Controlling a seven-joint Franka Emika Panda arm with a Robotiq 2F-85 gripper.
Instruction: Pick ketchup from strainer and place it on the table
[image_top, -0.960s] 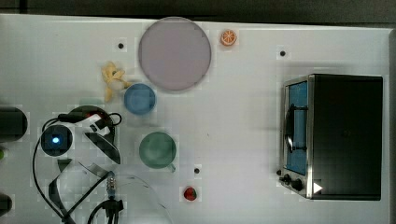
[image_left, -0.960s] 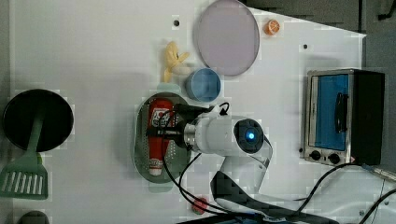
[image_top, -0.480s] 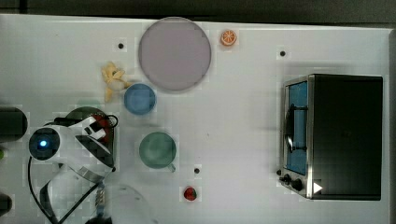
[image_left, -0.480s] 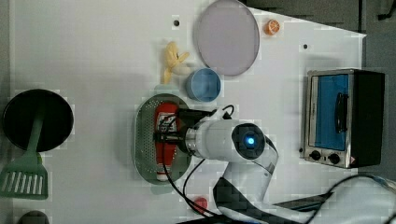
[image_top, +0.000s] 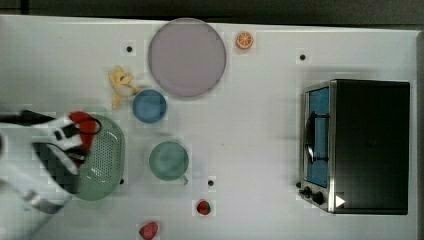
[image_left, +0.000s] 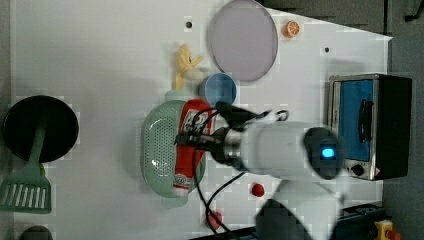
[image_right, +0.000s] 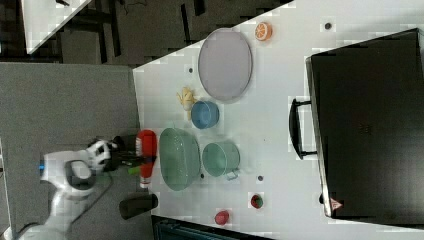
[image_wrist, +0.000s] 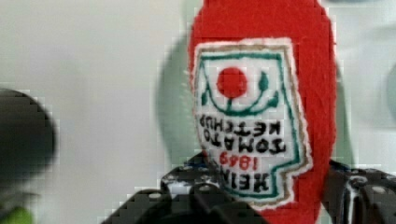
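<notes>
The ketchup (image_wrist: 261, 116), a red bottle with a white-and-red label, is clamped between my gripper's (image_wrist: 275, 196) fingers (image_wrist: 187, 189). In the left view the ketchup (image_left: 192, 111) hangs lengthwise over the pale green strainer (image_left: 159, 147) with the gripper (image_left: 192, 142) shut across its middle. The top view has the ketchup (image_top: 82, 124) and gripper (image_top: 70, 139) at the strainer's (image_top: 104, 160) left edge. In the right view the ketchup (image_right: 146, 142) appears lifted, off the right view's left side of the strainer (image_right: 179, 159). The white table (image_top: 250, 125) lies below.
A green cup (image_top: 169, 161) and a blue cup (image_top: 149, 106) stand close to the strainer. A purple plate (image_top: 186, 56), a yellow toy (image_top: 120, 85), an orange slice (image_top: 244, 40), a strawberry (image_top: 203, 207) and a toaster oven (image_top: 357, 145) lie farther off. A black pan (image_left: 40, 127) and green spatula (image_left: 25, 192) lie beyond the strainer.
The arm has shifted toward the top view's left with the ketchup in its grip. The strainer's perforated bottom now shows, and the arm looks larger in the left view.
</notes>
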